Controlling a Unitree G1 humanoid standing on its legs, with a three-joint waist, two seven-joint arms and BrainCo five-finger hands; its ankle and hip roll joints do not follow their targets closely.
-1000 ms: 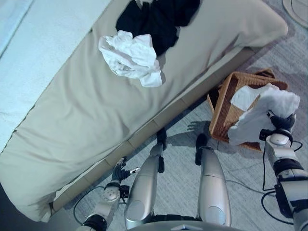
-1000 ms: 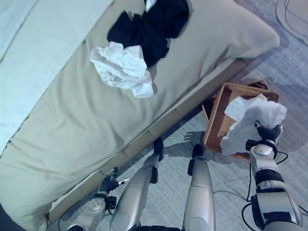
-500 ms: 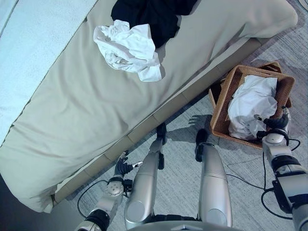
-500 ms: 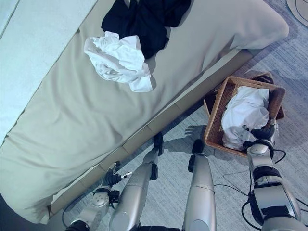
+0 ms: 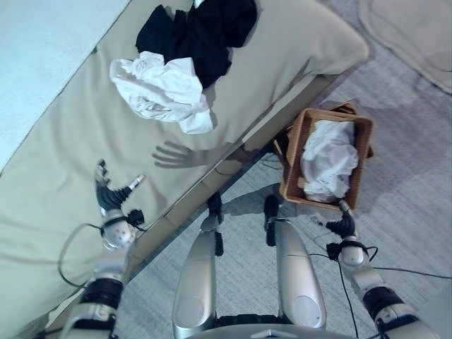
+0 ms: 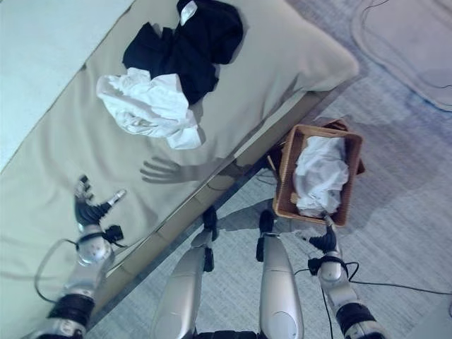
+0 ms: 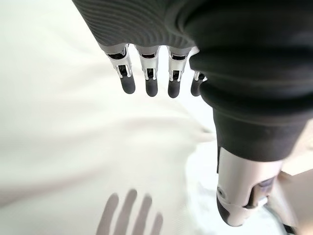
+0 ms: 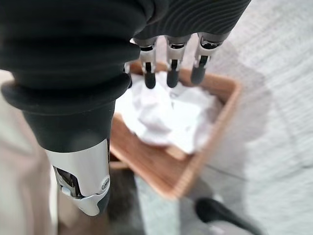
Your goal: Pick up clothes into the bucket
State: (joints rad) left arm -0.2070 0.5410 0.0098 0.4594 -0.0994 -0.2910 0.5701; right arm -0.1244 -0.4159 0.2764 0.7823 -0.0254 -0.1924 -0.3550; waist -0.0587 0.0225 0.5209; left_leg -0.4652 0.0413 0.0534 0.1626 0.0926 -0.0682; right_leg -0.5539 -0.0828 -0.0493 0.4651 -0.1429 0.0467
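Rectangular woven wicker basket (image 5: pixel 357 152) sits on the grey carpet (image 5: pixel 417 176) just beside the bed's corner, long axis running from the robot toward the bed edge. A crumpled white garment (image 5: pixel 328 159) lies inside it, stretched along that same axis. Right hand (image 5: pixel 342 225) hangs over the carpet just short of the basket's near end, fingers (image 8: pixel 169 73) straight and apart, holding nothing. Left hand (image 5: pixel 111 194) is raised over the beige bed cover (image 5: pixel 63 169), fingers (image 7: pixel 149 78) spread and empty. Farther up the bed, a crumpled white cloth (image 5: pixel 161 92) lies touching a black garment (image 5: pixel 198 32) beyond it, the pair lined up diagonally toward the bed's far corner. Both well apart from the basket.
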